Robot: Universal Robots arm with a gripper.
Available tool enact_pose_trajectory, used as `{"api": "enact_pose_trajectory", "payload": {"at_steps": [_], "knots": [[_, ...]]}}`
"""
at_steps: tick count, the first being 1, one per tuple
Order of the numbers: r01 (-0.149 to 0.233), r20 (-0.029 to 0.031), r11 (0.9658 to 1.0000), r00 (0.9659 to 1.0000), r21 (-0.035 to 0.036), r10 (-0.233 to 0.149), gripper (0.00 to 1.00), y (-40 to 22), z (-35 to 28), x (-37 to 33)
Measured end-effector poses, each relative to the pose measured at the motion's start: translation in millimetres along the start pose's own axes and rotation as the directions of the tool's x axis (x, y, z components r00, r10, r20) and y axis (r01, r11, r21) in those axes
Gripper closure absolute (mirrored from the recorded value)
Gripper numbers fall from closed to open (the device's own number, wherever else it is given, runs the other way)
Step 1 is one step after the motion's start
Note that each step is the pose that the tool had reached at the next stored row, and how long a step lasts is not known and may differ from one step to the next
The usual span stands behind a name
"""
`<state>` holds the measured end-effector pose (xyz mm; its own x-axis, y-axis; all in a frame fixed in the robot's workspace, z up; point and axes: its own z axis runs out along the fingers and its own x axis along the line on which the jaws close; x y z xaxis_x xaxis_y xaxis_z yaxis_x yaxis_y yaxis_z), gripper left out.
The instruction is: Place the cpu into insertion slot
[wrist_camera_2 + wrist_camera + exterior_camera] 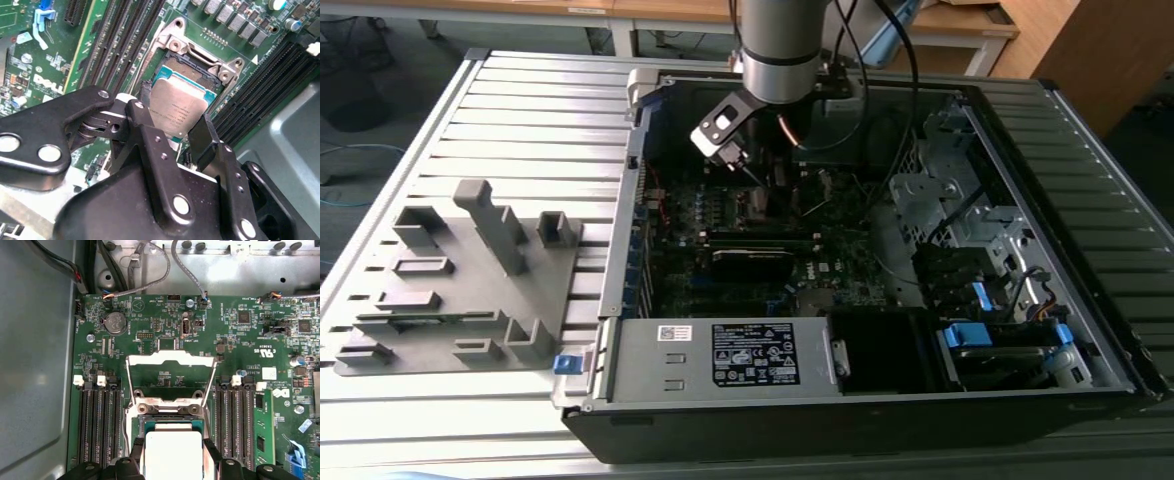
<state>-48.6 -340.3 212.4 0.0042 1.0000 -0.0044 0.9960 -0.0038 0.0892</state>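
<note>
cpu (pixel 177 107): small square chip, dull silver-grey top with a green edge showing; you find it lying squarely over the insertion slot (pixel 200 55), between the two black fingers (pixel 202 132) of the end effector (pixel 172 107). Whether it is fully seated or just above the socket bed, you cannot tell. End effector: clamped on the cpu, one finger against each of two opposite edges, as both wrist views show; in the first wrist view the end effector (pixel 173 452) frames the cpu (pixel 172 455) in the same way. In the exterior view the end effector (pixel 734 160) reaches down into the open computer case (pixel 1067 130) from the arm above. Insertion slot (pixel 170 410): silvery metal frame, its load plate (pixel 170 357) swung open and lying back on the motherboard (pixel 240 340), thin wire levers running along both sides. Long black memory slots (pixel 100 425) flank the socket on either side. Coin battery (pixel 116 322): round, silver, near the board's corner. Power-supply box (pixel 720 360): grey, labelled, at the case's near edge. Grey plastic block (pixel 454 280): cut-out pockets and upright posts, standing on the slatted worktop (pixel 534 110) at the exterior view's left, well apart from the case.
</note>
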Motion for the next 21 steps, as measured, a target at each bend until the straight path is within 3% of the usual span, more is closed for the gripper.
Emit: {"api": "enact_pose_trajectory", "payload": {"at_steps": [8,21], "knots": [[0.0,-0.0002,1.0,1.0,-0.0001,0.0,0.46,-0.6,4.9,3.9],[0.0,0.0,1.0,1.0,0.0,0.0,0.46,-2.5,13.3,4.2]]}}
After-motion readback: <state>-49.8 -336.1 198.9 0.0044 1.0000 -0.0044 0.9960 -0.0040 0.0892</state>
